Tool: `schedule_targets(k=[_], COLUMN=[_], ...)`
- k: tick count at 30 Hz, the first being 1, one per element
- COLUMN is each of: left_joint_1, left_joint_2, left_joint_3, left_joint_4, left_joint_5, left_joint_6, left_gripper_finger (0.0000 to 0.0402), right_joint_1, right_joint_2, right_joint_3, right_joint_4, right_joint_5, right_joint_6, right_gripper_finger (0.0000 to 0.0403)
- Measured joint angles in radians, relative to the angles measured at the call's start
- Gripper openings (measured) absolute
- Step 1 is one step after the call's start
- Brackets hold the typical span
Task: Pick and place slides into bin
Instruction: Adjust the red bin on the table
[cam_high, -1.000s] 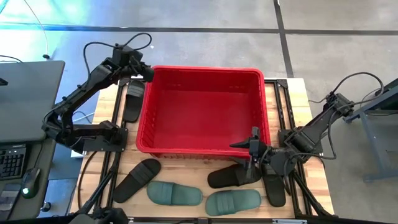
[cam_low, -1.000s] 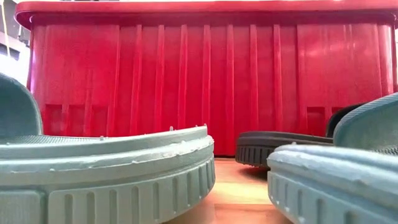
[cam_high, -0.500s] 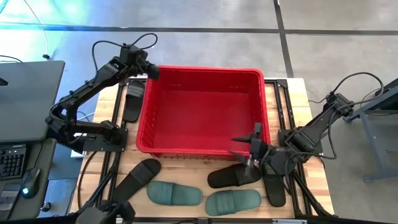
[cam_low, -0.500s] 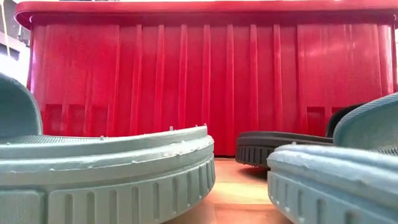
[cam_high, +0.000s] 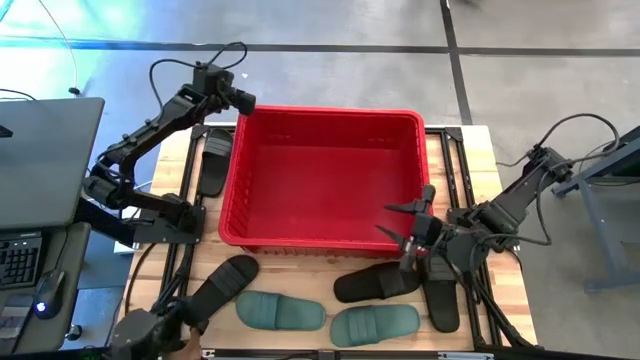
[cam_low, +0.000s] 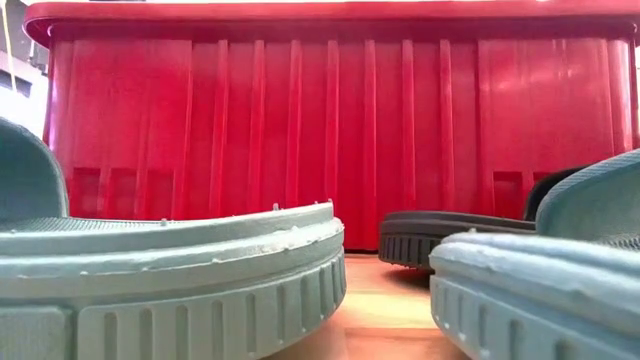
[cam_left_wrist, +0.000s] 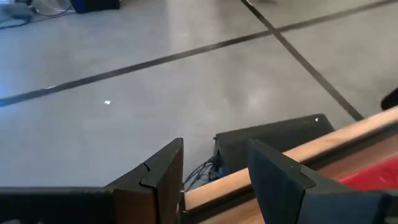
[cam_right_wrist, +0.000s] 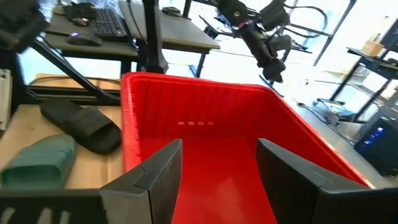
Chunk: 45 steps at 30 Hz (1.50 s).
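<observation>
The red bin (cam_high: 325, 240) stands in the middle of the table and holds nothing that shows. Six slides lie on the table around it: a black one (cam_high: 212, 160) left of the bin, a black one (cam_high: 222, 288) at the near left, two green ones (cam_high: 280, 311) (cam_high: 375, 323), and two black ones (cam_high: 375, 283) (cam_high: 441, 303) at the near right. My left gripper (cam_high: 247, 100) is open and empty above the bin's far left corner. My right gripper (cam_high: 392, 220) is open and empty over the bin's near right corner, pointing into the bin (cam_right_wrist: 211, 143).
The low view shows the bin's near wall (cam_low: 330, 140) behind the two green slides (cam_low: 170, 280) (cam_low: 540, 290) and a black one (cam_low: 450, 235). A desk with a keyboard (cam_high: 20, 260) stands left of the table. A dark thing (cam_high: 150, 330) shows at the near left edge.
My left gripper has moved a little toward the far edge and to the right, to the bin's far left corner. My right gripper has shifted toward the far edge, from the black slide at the near right to over the bin's near right corner. The slides have stayed where they were.
</observation>
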<state>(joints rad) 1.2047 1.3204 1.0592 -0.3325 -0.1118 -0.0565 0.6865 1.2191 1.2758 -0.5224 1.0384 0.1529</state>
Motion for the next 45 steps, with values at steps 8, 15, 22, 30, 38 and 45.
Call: schedule_targets(k=[8, 15, 22, 30, 38, 45], left_joint_1=[0.012, -0.006, -0.147, -0.359, -0.62, -0.748], left_joint_2=[-0.006, -0.008, -0.082, -0.271, -0.445, -0.486], left_joint_3=[0.0, 0.0, 0.0, 0.0, 0.0, -0.001], left_joint_4=[-0.017, -0.134, -0.199, -0.461, -0.886, -1.251], left_joint_5=[-0.007, 0.179, 0.275, 0.077, -0.172, -0.162], left_joint_6=[0.033, 0.026, 0.081, 0.1, 0.006, -0.14], left_gripper_finger=[0.0163, 0.0163, 0.0163, 0.0163, 0.0163, 0.0163], right_joint_1=[-0.041, -0.073, -0.105, -0.118, -0.118, -0.118], right_joint_2=[-0.034, -0.04, -0.07, -0.071, -0.07, -0.07], right_joint_3=[0.0, 0.0, 0.0, 0.0, 0.0, 0.0], right_joint_4=[-0.044, -0.061, -0.078, -0.081, -0.081, -0.08], right_joint_5=[-0.022, -0.034, -0.071, -0.136, -0.138, -0.138], right_joint_6=[-0.023, -0.049, -0.048, -0.018, 0.004, 0.014], right_gripper_finger=[0.0197, 0.0197, 0.0197, 0.0197, 0.0197, 0.0197])
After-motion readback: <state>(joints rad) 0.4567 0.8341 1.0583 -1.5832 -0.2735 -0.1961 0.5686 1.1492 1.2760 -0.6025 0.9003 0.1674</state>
